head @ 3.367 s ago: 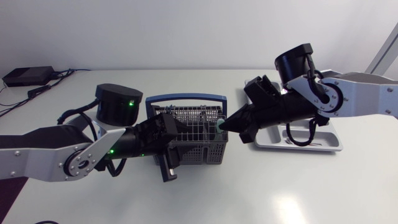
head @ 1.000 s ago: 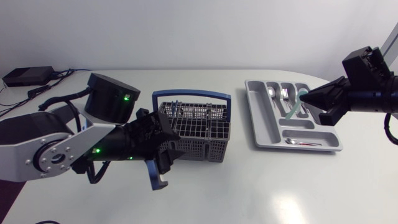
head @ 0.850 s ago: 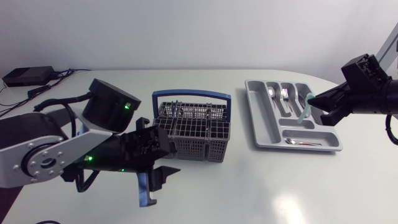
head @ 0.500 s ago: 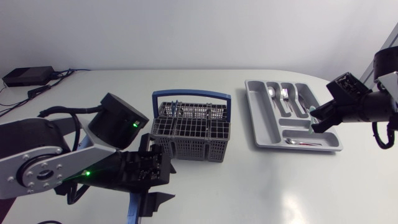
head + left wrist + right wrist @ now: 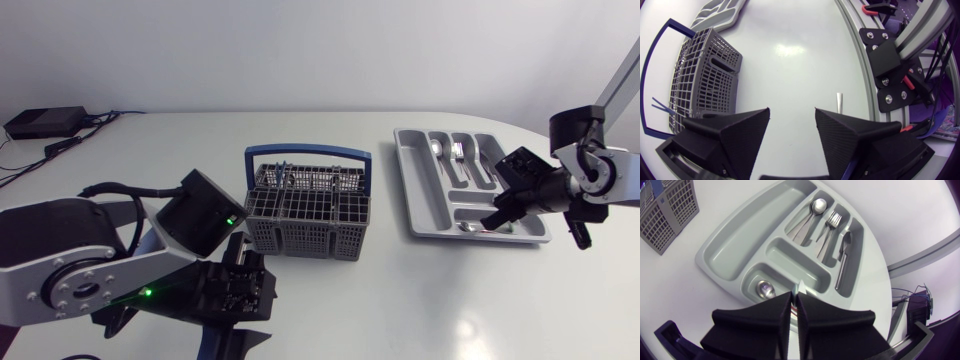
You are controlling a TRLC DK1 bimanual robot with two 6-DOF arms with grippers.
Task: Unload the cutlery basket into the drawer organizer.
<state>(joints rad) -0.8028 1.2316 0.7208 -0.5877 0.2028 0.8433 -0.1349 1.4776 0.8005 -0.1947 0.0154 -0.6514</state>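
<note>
Fingers of the right gripper [image 5: 795,296]: pressed almost together, apparently clamped on a thin pale sliver of cutlery [image 5: 800,287] that pokes out ahead of the tips. Which piece it is cannot be told.
Fingers of the left gripper [image 5: 792,111]: spread wide with nothing between them, low at the near left of the table, well apart from the basket.
White table [image 5: 420,300]: carries both of the task's things.
Dark grey mesh cutlery basket with a blue hoop handle [image 5: 305,238]: upright at the middle of the table. Thin bluish stems [image 5: 285,178] stand in a far-left cell.
Pale grey plastic drawer organizer [image 5: 418,190]: right of the basket and apart from it. The right gripper hangs over its near right corner.
Sorted cutlery: a steel spoon [image 5: 817,205], a steel fork [image 5: 834,219] and a steel knife [image 5: 842,260] lie in the slim far slots. A small spoon [image 5: 763,288] lies in the near cross slot, just beside the right fingertips.
Step in hand: by my reading, setting one piece down into the organizer.
Next move: the right fingers must part low over a slot so the piece drops flat. The basket's stems are left to fetch.
Views: only the right wrist view shows the sliver and the narrow slit between the fingers. Only the head view shows how basket, organizer and arms lie together. The left wrist view shows the left fingers parted, as does the head view.
</note>
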